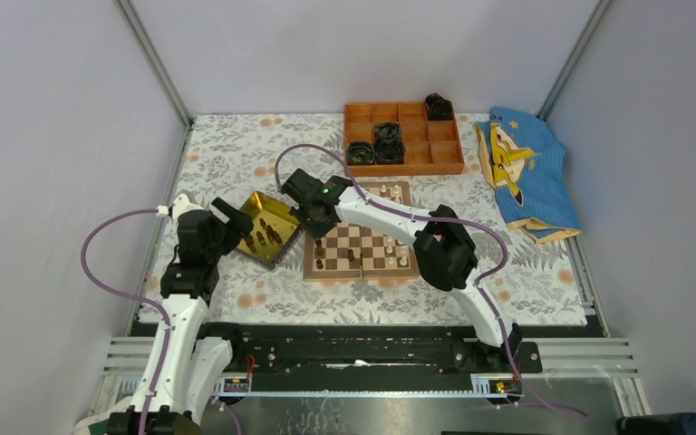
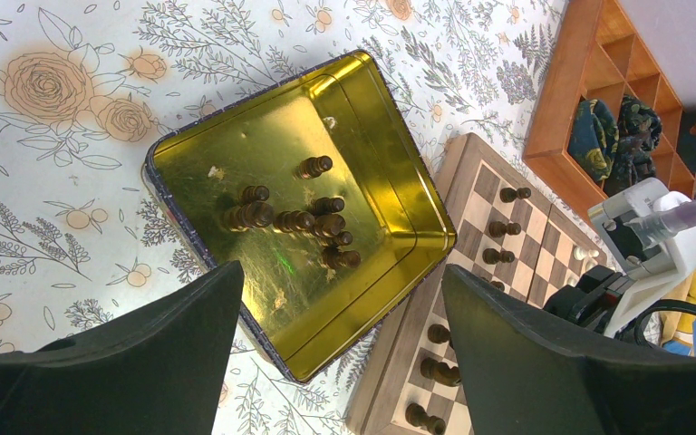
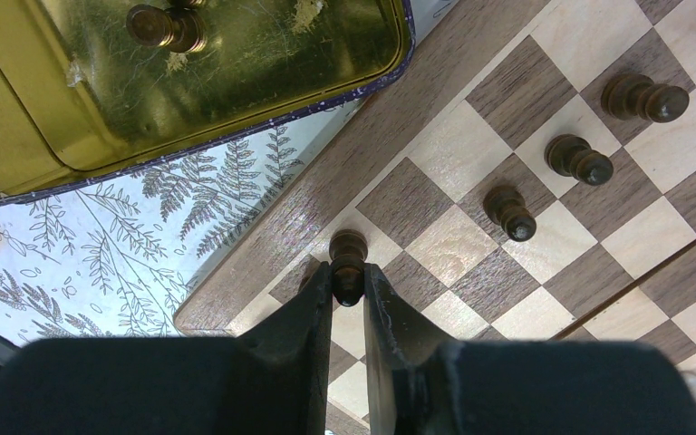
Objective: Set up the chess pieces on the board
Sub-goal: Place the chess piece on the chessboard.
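From above, a table (image 1: pixel 236 145) covered in a pale print of grey ferns and peach roses sits between plain grey walls (image 1: pixel 353 45), metal posts (image 1: pixel 154 59) at the back corners and a black rail (image 1: pixel 362 349) along the near edge under both arm bases. The board (image 1: pixel 376 246) lies near the middle with a few dark and pale pieces (image 1: pixel 352 256) standing on it. A gold tray (image 1: pixel 263 207) sits angled just beside its left edge, more dark pieces inside. At the back stands an orange box (image 1: pixel 404 169) with black rolls (image 1: pixel 387 143) in several compartments; a blue cloth (image 1: pixel 521 172) lies to its right. The left gripper (image 1: pixel 234 219) hangs over the tray's left side; the right gripper (image 1: pixel 315 234) reaches down at the board's left edge. The left wrist view looks down between two black fingers (image 2: pixel 145 362) spread wide, nothing between them; below, dark pieces lie clustered on the tray's shiny floor, fern print around it and the board to the right. The right wrist view shows the fingers clamped on the head of a dark piece (image 3: pixel 347 267) over a square beside the board's brown border, near a corner; whether its base touches I cannot tell. Four more dark pieces stand in a diagonal line to the right, and a strip of fern print separates the tray's rim from the board.
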Robot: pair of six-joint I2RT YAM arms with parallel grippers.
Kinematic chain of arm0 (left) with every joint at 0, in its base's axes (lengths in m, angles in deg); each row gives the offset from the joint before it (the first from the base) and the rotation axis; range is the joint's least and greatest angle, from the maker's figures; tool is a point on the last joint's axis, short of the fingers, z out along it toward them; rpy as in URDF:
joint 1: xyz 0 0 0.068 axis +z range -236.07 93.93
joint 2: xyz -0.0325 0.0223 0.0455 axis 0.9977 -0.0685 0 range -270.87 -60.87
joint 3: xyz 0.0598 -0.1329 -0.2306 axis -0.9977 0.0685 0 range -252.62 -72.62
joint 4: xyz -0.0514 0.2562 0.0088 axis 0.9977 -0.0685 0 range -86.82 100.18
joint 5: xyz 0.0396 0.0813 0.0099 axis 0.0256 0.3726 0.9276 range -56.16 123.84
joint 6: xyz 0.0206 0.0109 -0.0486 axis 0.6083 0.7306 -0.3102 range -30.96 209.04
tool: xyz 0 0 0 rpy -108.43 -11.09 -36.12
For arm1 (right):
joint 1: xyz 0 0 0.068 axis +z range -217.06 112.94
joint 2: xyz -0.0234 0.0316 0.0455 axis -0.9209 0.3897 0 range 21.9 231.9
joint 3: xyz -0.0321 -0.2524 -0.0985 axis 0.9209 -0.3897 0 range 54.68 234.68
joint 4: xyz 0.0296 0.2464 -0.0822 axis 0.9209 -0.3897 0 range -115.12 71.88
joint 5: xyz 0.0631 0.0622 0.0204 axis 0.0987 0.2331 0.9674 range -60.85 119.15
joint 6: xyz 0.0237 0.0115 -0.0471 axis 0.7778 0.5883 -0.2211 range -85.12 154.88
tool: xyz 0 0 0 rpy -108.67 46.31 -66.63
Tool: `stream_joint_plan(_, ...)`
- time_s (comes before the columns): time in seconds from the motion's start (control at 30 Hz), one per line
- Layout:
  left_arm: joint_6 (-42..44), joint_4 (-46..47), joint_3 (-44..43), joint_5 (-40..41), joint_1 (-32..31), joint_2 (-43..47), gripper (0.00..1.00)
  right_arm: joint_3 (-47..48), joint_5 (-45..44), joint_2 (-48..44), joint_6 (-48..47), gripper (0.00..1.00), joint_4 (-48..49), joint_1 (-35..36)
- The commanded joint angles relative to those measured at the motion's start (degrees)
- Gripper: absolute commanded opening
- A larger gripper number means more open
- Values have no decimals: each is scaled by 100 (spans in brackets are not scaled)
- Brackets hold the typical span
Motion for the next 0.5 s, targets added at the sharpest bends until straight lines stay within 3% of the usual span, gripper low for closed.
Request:
stream_joint_plan(0.0, 22, 259, 35, -39, -41, 29, 88, 59, -114, -19, -100, 11, -21, 55)
stream_joint_plan(0.47, 22, 260, 35, -37, -41, 43, 88, -12, -148, -112, -89, 8, 11, 55)
